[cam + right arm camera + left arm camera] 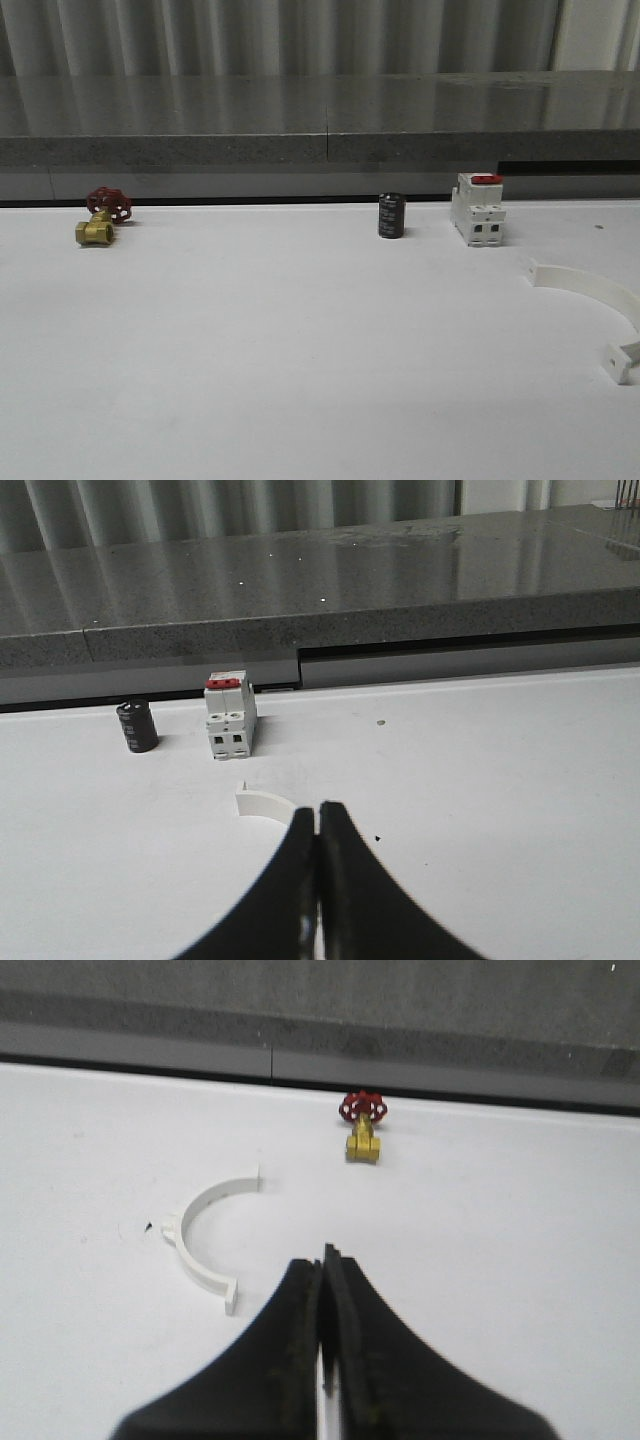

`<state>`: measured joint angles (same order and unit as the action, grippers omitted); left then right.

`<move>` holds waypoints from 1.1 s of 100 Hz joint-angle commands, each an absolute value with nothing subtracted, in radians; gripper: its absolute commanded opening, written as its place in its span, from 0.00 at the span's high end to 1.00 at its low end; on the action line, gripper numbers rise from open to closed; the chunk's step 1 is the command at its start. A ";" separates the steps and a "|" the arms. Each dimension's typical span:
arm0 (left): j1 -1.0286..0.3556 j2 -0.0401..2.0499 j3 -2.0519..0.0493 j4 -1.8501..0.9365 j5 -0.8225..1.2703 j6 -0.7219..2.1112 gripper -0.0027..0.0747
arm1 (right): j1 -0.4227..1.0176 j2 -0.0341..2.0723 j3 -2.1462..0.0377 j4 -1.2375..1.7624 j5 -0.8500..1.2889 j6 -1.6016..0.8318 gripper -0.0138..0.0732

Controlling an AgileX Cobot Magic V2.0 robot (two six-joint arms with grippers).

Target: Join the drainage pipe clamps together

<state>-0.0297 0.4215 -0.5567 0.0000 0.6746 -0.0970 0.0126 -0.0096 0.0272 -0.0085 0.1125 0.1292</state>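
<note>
One white half-ring drainage pipe clamp [598, 300] lies flat at the right edge of the table in the front view. Its end tab [262, 802] peeks out just beyond my right gripper [318, 808], which is shut with nothing in it. In the left wrist view a second white half-ring clamp [205, 1240] lies on the table, ahead of my left gripper [322, 1257] and off to one side of it. That gripper's black fingers are pressed together, empty, apart from the clamp.
A brass valve with a red handwheel [102, 216] sits at the back left. A black cylinder [391, 215] and a white boxy switch with a red top [477, 209] stand at the back right. A grey ledge [320, 125] runs behind the white table [280, 360].
</note>
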 commanded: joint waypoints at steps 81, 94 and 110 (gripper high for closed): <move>-0.028 0.723 -0.687 -0.041 0.800 -0.097 0.27 | 0.009 -0.029 0.010 -0.015 0.033 0.121 0.92; -0.028 0.748 -0.689 -0.041 0.784 -0.106 0.28 | 0.009 -0.029 0.010 -0.015 0.033 0.121 0.92; -0.028 0.885 -0.744 -0.035 0.786 -0.123 0.28 | 0.009 -0.029 0.010 -0.015 0.033 0.121 0.92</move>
<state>-0.0297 0.8112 -0.6810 -0.0299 0.8482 -0.1083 0.0126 -0.0096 0.0272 -0.0085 0.1125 0.1292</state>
